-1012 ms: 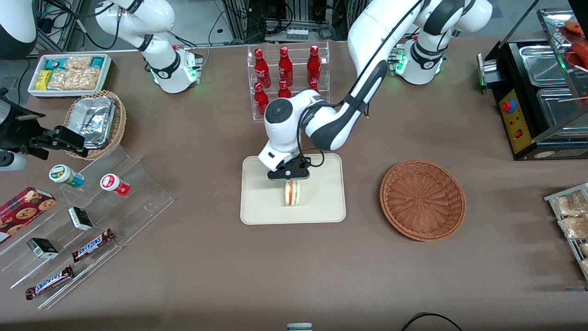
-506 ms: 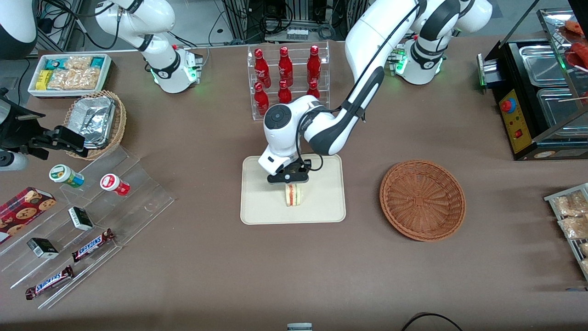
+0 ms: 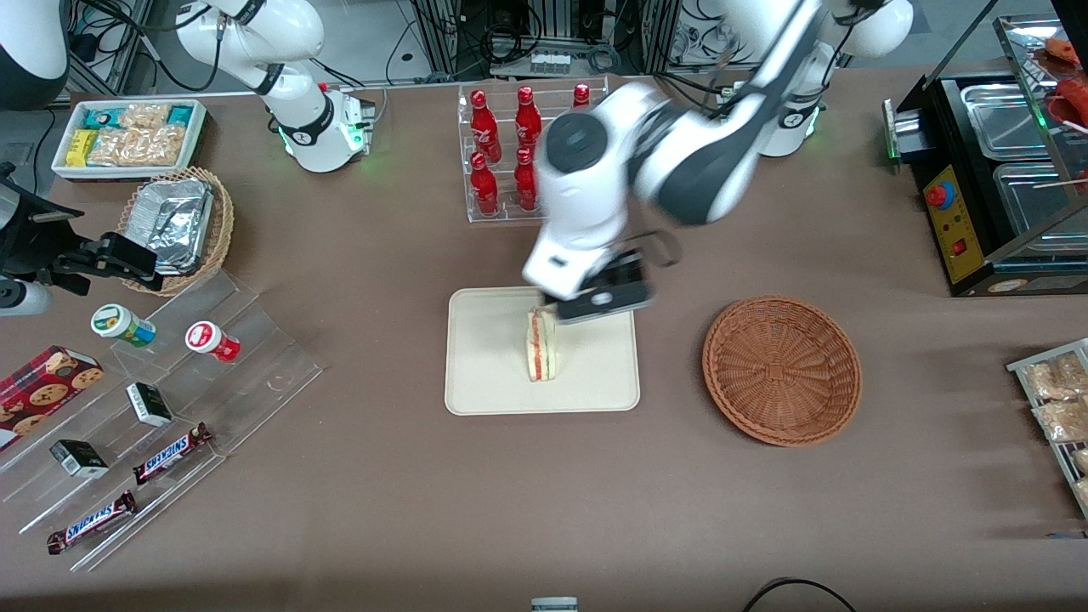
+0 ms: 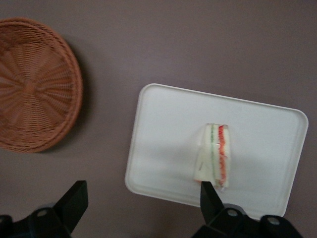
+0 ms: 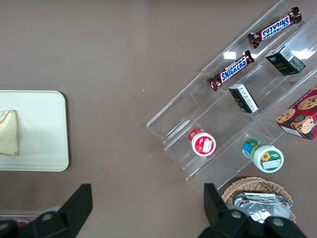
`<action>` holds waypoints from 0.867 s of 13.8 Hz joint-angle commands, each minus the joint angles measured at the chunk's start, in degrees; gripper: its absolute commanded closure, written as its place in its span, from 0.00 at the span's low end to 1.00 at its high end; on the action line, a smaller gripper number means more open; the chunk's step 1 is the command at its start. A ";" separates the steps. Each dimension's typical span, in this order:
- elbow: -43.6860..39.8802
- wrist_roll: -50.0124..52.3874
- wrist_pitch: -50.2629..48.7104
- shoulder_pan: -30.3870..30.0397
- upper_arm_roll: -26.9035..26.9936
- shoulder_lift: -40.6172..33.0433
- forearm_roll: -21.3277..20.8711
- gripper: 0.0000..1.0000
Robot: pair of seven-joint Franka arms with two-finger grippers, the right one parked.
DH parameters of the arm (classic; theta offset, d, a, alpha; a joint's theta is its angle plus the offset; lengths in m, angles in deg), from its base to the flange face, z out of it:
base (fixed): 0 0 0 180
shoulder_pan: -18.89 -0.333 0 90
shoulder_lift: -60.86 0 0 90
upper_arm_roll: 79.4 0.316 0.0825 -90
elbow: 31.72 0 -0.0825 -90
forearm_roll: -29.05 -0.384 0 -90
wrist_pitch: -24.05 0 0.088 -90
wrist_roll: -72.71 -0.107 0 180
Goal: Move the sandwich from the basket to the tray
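The sandwich (image 3: pixel 541 344) stands on its edge on the cream tray (image 3: pixel 493 365), its red and green filling showing along the cut side. My left gripper (image 3: pixel 595 299) hangs above the tray's edge farthest from the front camera, lifted clear of the sandwich. In the left wrist view the black fingers (image 4: pixel 74 198) are spread wide, the gripper (image 4: pixel 142 198) open and empty, with the sandwich (image 4: pixel 214 156) and tray (image 4: pixel 163 129) below. The reddish-brown basket (image 3: pixel 782 370) (image 4: pixel 29 84) sits empty beside the tray, toward the working arm's end. The right wrist view also catches the sandwich (image 5: pixel 9 133) on the tray (image 5: pixel 42 134).
A clear rack of red bottles (image 3: pixel 510 153) stands farther from the front camera than the tray. Toward the parked arm's end are a tiered acrylic stand with snacks (image 3: pixel 153 399), a tan basket of foil trays (image 3: pixel 178 225) and a white bin (image 3: pixel 127 136). A black appliance (image 3: pixel 994 187) sits at the working arm's end.
The gripper has let go of the sandwich, risen and swung up toward the bottle rack and the basket side. The sandwich stays standing on the tray.
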 commanded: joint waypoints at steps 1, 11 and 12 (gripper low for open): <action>3.89 -8.68 -7.86 -6.26 -0.41 -8.43 2.73 0.00; 13.65 -42.70 -13.52 -30.97 -0.23 -25.50 4.41 0.00; 13.48 -46.56 -14.30 -33.42 -0.23 -25.59 4.41 0.00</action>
